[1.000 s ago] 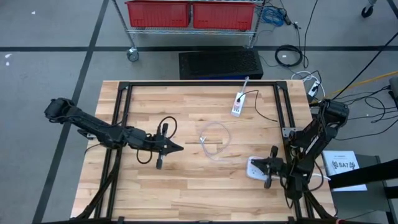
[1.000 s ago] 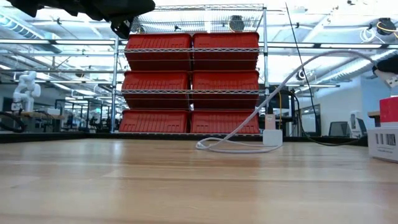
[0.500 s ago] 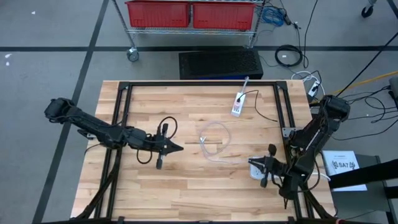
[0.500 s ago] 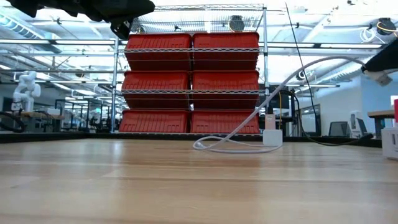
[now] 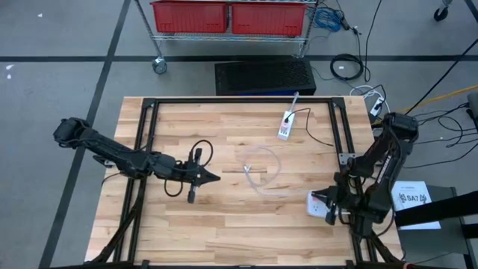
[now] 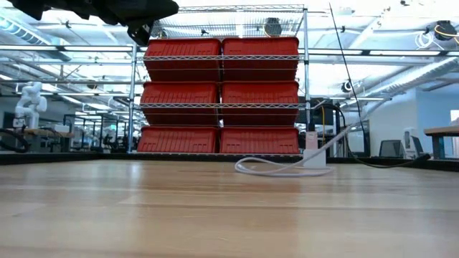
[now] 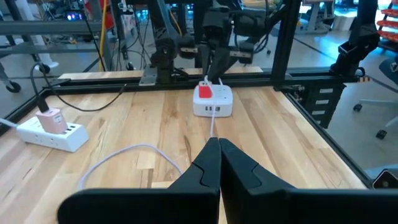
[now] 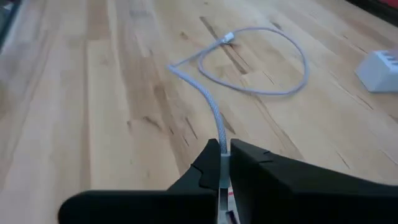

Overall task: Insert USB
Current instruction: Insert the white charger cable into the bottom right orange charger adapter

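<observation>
Right fingers point(image 8: 219, 163) are clamped on the white braided USB cable point(image 8: 211, 102), which runs out from between the tips. You can see your right gripper point(image 5: 329, 208) low at the counter's point(image 5: 224, 224) near right corner, right at the white charger block point(image 5: 317, 203) with the red top. That block sits just inside the black frame point(image 5: 345, 161).

From the block the cable loops toward the counter's middle, and its free plug end point(image 5: 246, 169) lies flat on the wood, not held.

Left fingers point(image 7: 218, 158) are pressed together on nothing. Your left gripper point(image 5: 211, 177) hangs above the counter left of centre, tip pointing at the cable loop, apart from it.

White power strip point(image 5: 286, 124) lies near the far edge with its own cord going off the counter. Red bins point(image 6: 221, 97) on a wire rack stand behind.
</observation>
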Tool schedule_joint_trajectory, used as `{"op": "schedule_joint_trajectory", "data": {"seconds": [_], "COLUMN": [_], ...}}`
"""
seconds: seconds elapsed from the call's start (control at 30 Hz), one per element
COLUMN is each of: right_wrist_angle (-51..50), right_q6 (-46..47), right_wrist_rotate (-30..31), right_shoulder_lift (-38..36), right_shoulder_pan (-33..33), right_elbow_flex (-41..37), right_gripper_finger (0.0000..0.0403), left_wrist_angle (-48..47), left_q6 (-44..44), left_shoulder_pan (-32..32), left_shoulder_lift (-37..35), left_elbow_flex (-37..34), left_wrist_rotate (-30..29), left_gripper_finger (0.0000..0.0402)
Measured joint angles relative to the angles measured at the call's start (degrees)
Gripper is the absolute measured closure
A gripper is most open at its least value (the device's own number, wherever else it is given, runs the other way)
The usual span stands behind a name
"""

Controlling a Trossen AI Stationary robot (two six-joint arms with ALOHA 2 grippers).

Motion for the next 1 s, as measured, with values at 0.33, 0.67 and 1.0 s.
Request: {"op": "schedule_joint_trajectory", "data": {"seconds": [0.33, 0.67, 1.0], "right_wrist_angle": [-2.9, -18.6, -20.0], "right_q6": [8.3, 9.1, 11.4], "right_wrist_rotate": [-5.4, -14.9, -23.5], "right_shoulder_lift": [4.4, 4.3, 4.3], "right_shoulder_pan": [2.3, 2.8, 3.2], "right_elbow_flex": [0.2, 10.5, 9.6], "right_gripper_finger": [0.0403, 0.0403, 0.0403], "left_wrist_angle": [-1.3, -1.2, -1.4], "left_q6": [-1.4, -1.6, -1.6], "left_shoulder_pan": [0.5, 0.5, 0.5], "left_shoulder_lift": [0.0, 0.0, 0.0], "left_elbow_flex": [0.0, 0.0, 0.0], "left_wrist_rotate": [0.0, 0.0, 0.0], "left_gripper_finger": [0.0401, 0.0401, 0.0401]}}
